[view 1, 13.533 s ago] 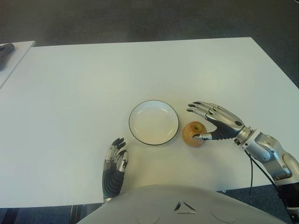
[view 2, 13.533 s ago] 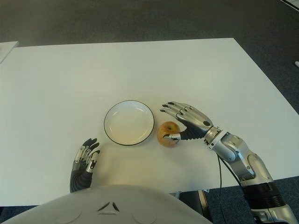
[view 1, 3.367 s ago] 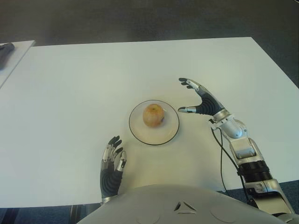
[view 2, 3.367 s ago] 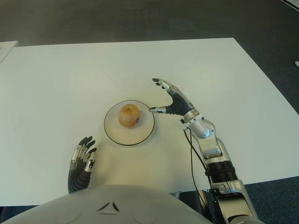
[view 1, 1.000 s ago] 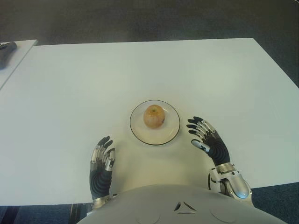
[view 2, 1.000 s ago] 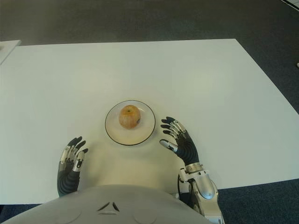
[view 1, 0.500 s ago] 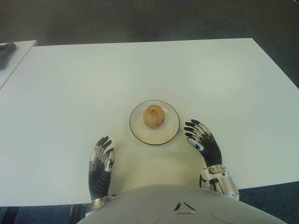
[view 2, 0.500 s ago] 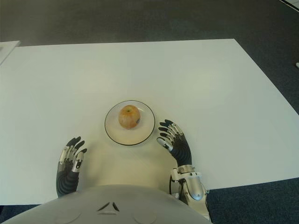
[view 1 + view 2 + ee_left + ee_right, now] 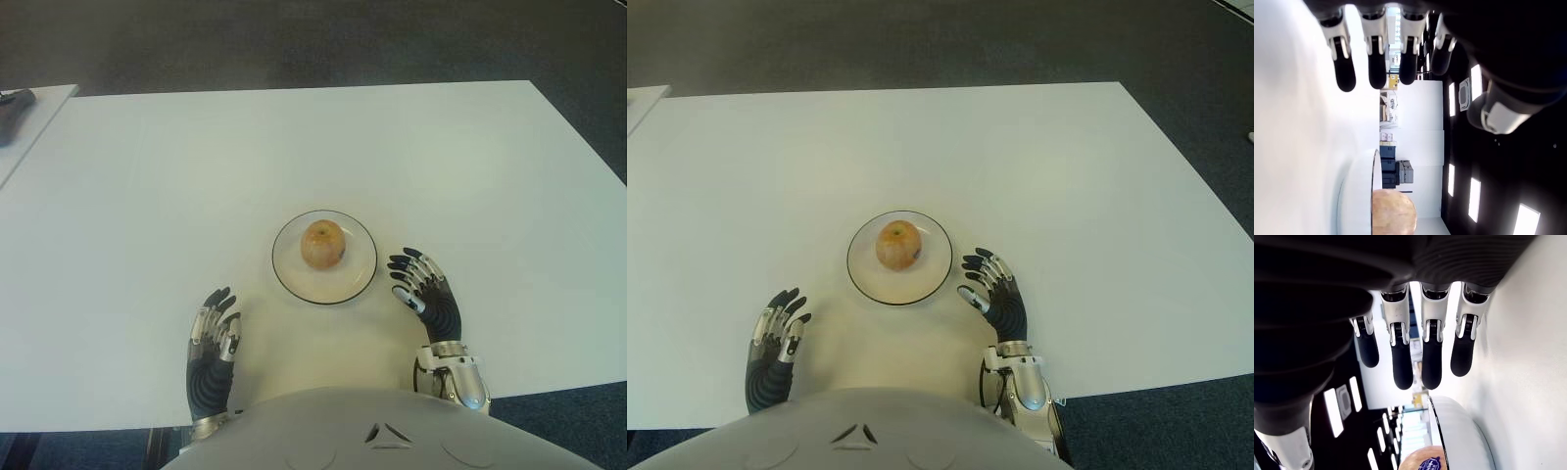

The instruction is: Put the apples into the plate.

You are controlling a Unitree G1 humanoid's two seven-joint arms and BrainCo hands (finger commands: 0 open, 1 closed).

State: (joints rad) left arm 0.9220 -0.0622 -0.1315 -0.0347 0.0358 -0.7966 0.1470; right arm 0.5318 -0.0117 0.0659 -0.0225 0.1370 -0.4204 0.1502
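The apple (image 9: 322, 244) sits in the plate (image 9: 359, 281), ahead of both sets of fingertips and touched by neither. The right hand (image 9: 429, 303) shows just beside the plate's right rim, fingers (image 9: 1431, 362) loosely extended, slightly apart and empty. The left hand (image 9: 213, 343) shows nearer the robot, well apart from the plate on its left, fingers (image 9: 1376, 61) likewise straight and holding nothing.

The main risk, as I judge it, lies with the right fingertips: they are so near the rim that a careless sweep could nudge the plate across the table (image 9: 147, 196) and set the round apple rolling.

The apple is smooth, orange-yellow, with a small dark sticker. The plate is shallow, round, glossy white with a thin dark rim. The table is flat, matte white.
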